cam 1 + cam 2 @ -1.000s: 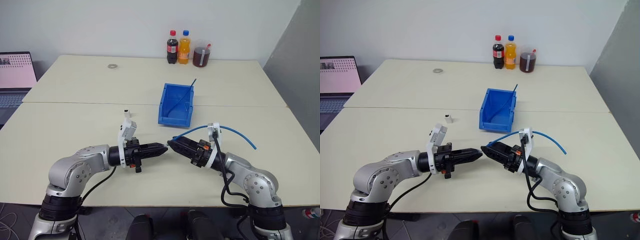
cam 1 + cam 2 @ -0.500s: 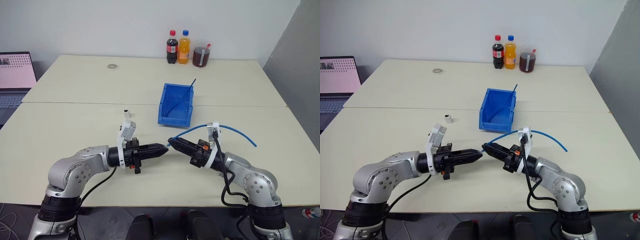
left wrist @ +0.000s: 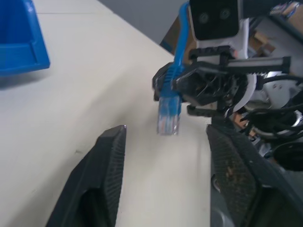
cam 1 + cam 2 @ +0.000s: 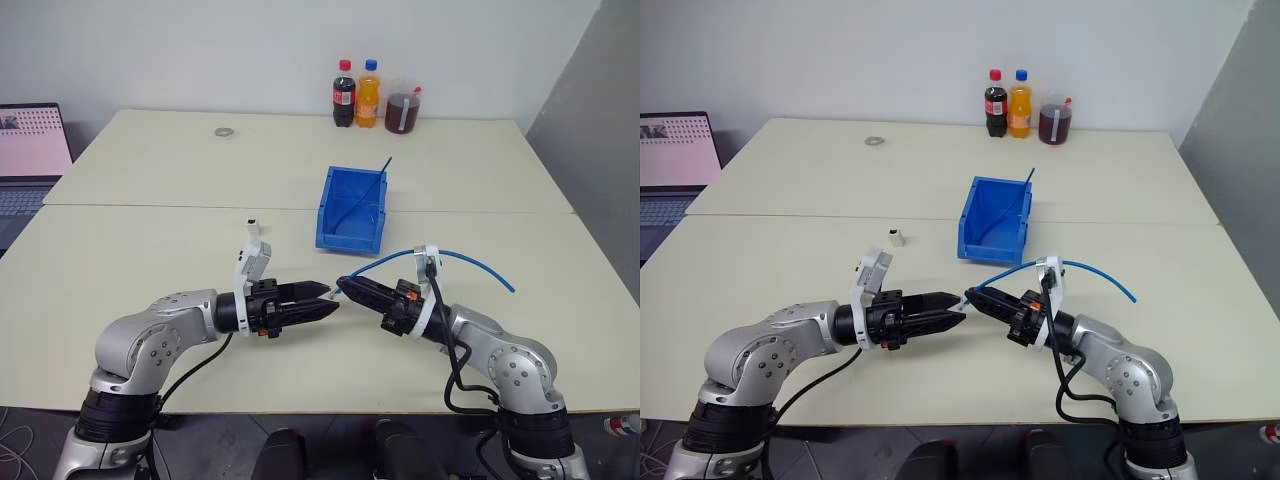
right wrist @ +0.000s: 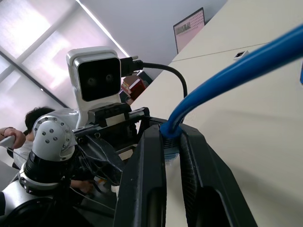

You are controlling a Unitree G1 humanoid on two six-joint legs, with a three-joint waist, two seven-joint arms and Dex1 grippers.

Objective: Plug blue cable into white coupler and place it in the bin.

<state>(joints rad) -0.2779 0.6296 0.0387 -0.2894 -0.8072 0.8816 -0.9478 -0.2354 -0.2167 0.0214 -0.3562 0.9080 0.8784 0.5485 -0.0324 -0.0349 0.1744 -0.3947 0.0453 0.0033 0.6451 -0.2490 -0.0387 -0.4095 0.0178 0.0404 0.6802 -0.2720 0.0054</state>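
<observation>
Cream worktop (image 4: 150, 200) fills the room under a pale wall, two slabs joined by a seam running left to right. At the far left edge sits a laptop (image 4: 32, 150) with its screen lit. Along the far edge stand three drink bottles (image 4: 375, 97), dark, orange and a squat brown one, with a small metal ring (image 4: 224, 131) lying further left.

Middle of the worktop, the bin (image 4: 352, 208) sits bright blue, and a thin blue strand leans up out of its far right corner.

Now the arms, meeting near the front. The left gripper (image 4: 322, 303) points right, its fingers (image 3: 106, 175) spread apart with nothing between them. The right gripper (image 4: 342, 286) points left toward it, fingers together and clamped on the blue cable (image 4: 470, 262) just behind its plug. From there the cable arches back over the right wrist, and its free end hangs out to the right. In the left wrist view the clear plug (image 3: 168, 113) pokes out of those black fingers, just beyond the open left pair.

And the white coupler (image 4: 255, 225) sits alone on the worktop, left of the bin, well apart from both grippers.
</observation>
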